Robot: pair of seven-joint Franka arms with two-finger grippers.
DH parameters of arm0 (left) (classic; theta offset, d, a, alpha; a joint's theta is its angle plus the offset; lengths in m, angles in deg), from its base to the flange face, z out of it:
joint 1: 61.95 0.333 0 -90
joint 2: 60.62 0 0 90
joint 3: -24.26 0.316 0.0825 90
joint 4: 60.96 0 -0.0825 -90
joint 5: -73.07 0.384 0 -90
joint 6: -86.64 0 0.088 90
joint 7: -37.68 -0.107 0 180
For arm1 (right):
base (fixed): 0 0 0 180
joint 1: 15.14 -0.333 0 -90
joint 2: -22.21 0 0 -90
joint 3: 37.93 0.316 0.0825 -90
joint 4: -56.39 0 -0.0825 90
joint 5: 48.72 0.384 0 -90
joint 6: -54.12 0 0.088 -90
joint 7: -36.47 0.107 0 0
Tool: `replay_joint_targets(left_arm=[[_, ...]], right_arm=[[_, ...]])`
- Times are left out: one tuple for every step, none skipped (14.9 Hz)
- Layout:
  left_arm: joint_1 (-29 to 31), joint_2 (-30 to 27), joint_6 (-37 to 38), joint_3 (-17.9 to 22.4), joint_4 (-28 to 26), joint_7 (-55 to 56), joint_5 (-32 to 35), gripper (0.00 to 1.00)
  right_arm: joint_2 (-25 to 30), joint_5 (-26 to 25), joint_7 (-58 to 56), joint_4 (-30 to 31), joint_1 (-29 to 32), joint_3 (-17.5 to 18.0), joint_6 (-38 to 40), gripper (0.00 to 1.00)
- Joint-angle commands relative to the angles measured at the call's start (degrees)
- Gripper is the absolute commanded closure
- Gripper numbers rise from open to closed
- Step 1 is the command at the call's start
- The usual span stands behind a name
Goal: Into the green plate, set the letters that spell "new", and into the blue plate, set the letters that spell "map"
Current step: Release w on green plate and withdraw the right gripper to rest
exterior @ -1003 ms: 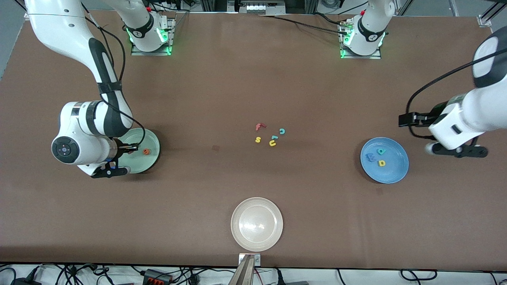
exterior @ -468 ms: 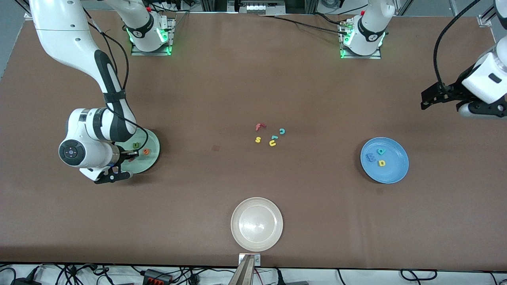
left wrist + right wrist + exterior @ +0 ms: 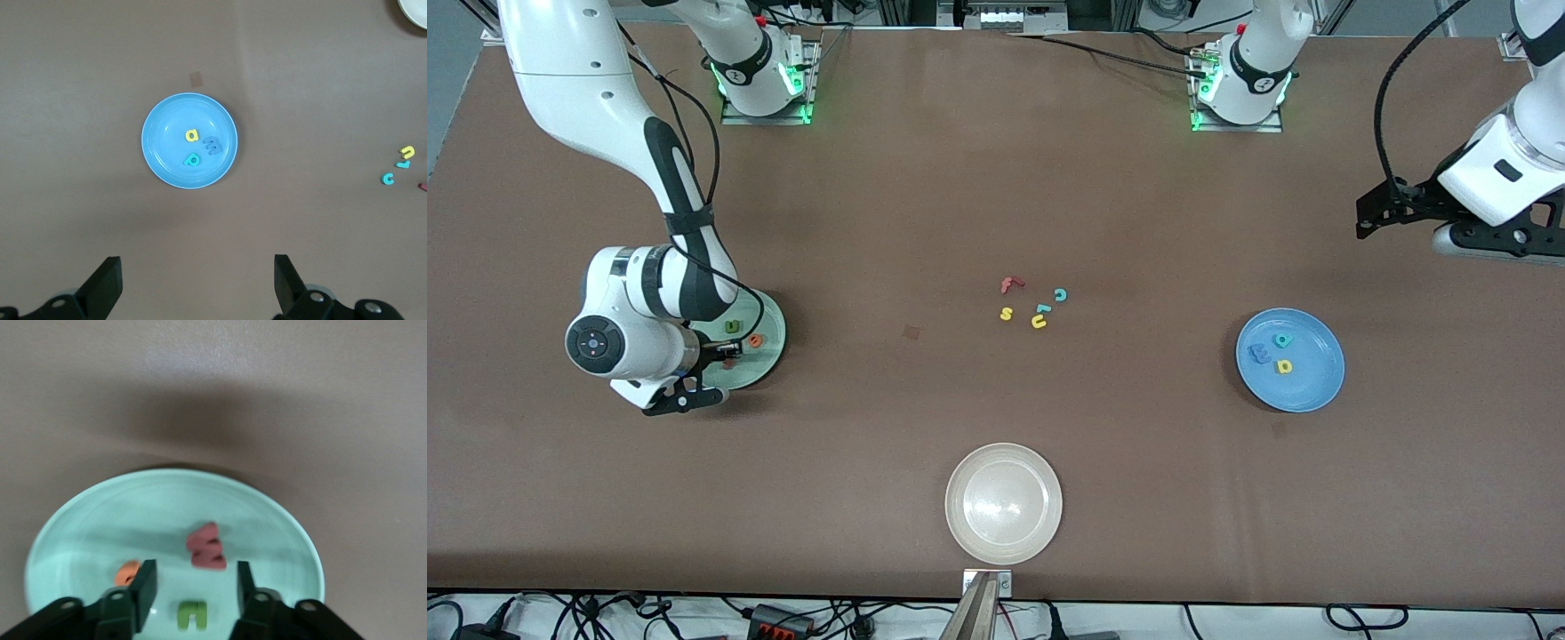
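Observation:
The green plate (image 3: 770, 325) lies toward the right arm's end of the table. On it rest a green n (image 3: 192, 615), an orange e (image 3: 125, 573) and a salmon-red w (image 3: 208, 548). My right gripper (image 3: 194, 585) hangs low over this plate, open, with the w lying free just ahead of its fingertips. The blue plate (image 3: 1316, 382) holds a blue m (image 3: 213, 144), a teal letter (image 3: 192, 159) and a yellow letter (image 3: 192, 136). My left gripper (image 3: 197, 283) is open and empty, up in the air over bare table near the left arm's end.
A cream-white plate (image 3: 1003, 503) sits near the front edge at mid-table. Several loose letters lie in the middle: a red f (image 3: 1009, 284), a teal c (image 3: 1060, 294), a yellow s (image 3: 1006, 313) and a yellow u (image 3: 1039, 322).
My right gripper has opened and the w now lies on the green plate. The left arm has lifted away from the blue plate toward the table's end.

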Motion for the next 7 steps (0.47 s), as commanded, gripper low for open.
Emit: replay_joint_targets(left_arm=[[-0.16,-0.97,1.31,0.05,0.71,-1.41,-1.19,0.0],[-0.07,-0.97,1.39,0.05,0.71,-1.41,-1.2,0.0],[-0.07,-1.05,1.57,-0.04,0.71,-1.41,-1.2,0.0],[-0.16,-0.97,1.57,-0.04,0.97,-1.41,-1.2,0.0],[-0.25,-0.97,1.48,-0.04,1.14,-1.41,-1.28,0.0],[-0.25,-0.88,1.4,-0.04,1.32,-1.41,-1.28,0.0],[-0.42,-0.88,1.48,-0.04,1.32,-1.5,-1.28,0.0]], right_arm=[[8.3,0.05,0.4,0.32,0.74,0.45,6.51,0.0],[10.85,0.05,0.4,0.23,1.27,0.45,7.84,0.0],[13.75,0.23,0.31,0.23,1.88,0.45,8.81,0.0],[16.04,0.23,0.31,-0.12,1.98,0.36,9.77,0.0],[18.06,0.23,1.44,-0.73,1.98,0.36,11.17,0.0],[19.48,0.14,4.06,-1.96,2.06,0.27,13.71,0.0],[20.36,0.06,6.0,-3.71,2.15,-0.08,16.61,0.0]])
